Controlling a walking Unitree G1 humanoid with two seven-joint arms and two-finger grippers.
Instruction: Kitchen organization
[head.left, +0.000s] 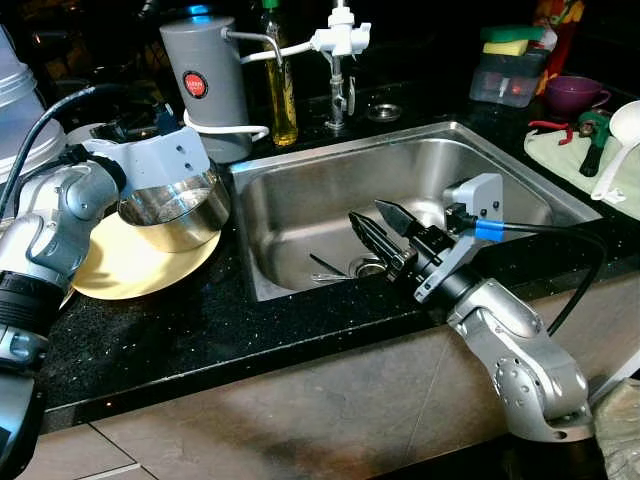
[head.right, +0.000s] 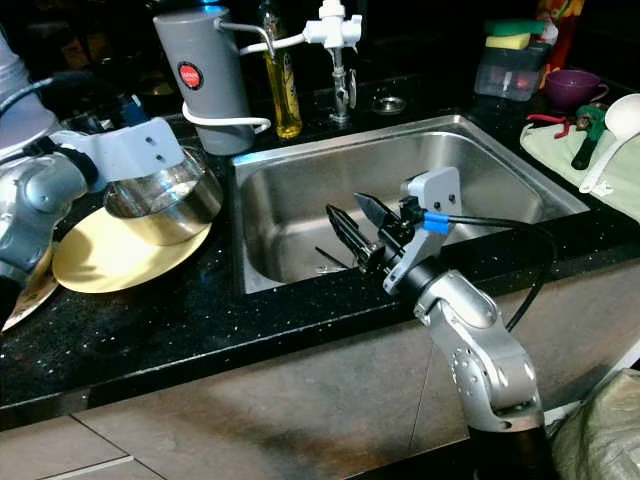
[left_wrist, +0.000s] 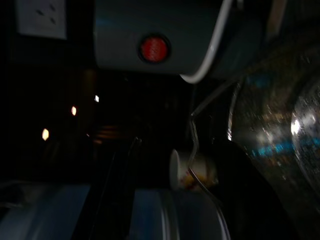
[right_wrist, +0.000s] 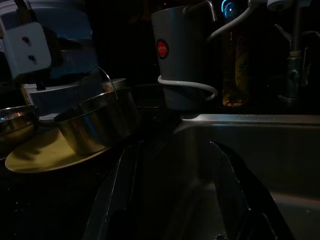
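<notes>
While your left gripper (head.left: 165, 175) was up at the left end of the counter (head.left: 190, 330), it had its open fingers around the steel pot's wire handle, not holding it, and the pot stood on the yellow plate (head.left: 130, 265).

My read: the pot was resting on the plate with your open left gripper at its handle, but whether you had just stacked it there or were about to lift it off toward the sink, or neither, I couldn't tell. Just behind it sat the grey kettle (head.left: 208, 80) with its white cord, so your next move needed a clean path that didn't clip either.

Over the sink's front edge, your right gripper (head.left: 385, 228) hung with its fingers spread, gripping nothing, above the cutlery (head.left: 330, 270) lying by the drain. It looked ready to take the pot or go down for those.
</notes>
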